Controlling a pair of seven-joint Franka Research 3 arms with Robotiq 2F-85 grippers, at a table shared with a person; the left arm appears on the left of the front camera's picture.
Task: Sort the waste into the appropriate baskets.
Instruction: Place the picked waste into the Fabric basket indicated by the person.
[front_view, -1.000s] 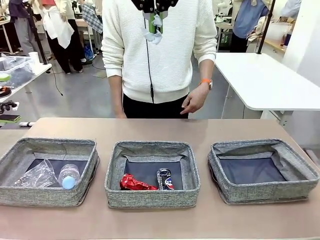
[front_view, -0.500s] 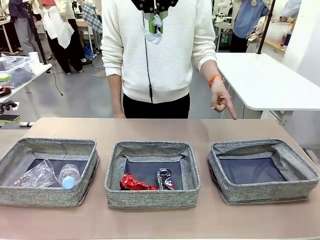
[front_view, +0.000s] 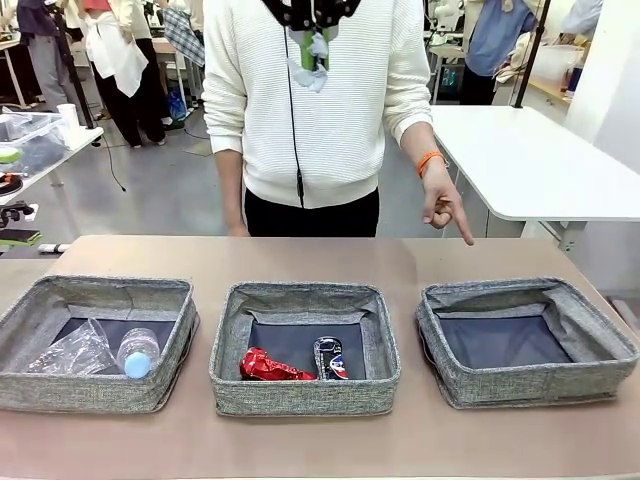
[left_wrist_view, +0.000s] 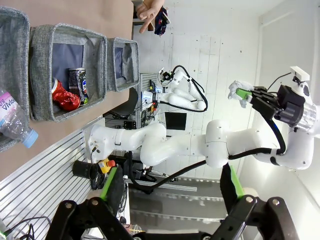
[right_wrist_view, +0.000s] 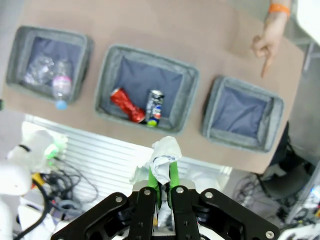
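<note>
Front view: brown tabletop (front_view: 320, 255) carried three grey baskets (front_view: 305, 345); white workshop tables behind. Right end effector (right_wrist_view: 164, 172) pinched paper wad (right_wrist_view: 164, 156) (left end effector (left_wrist_view: 170, 192) gaped, empty). Bottle label (left_wrist_view: 6, 104) unreadable.

tan table (front_view: 300, 255), three grey baskets (front_view: 305, 348)

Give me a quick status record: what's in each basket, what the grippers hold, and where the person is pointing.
left basket: plastic bag, bottle
middle basket: red can, dark can
right basket: no litter seen
right gripper: shut on paper wad, high above table
left gripper: open
person's hand: pointing down toward right basket
</note>
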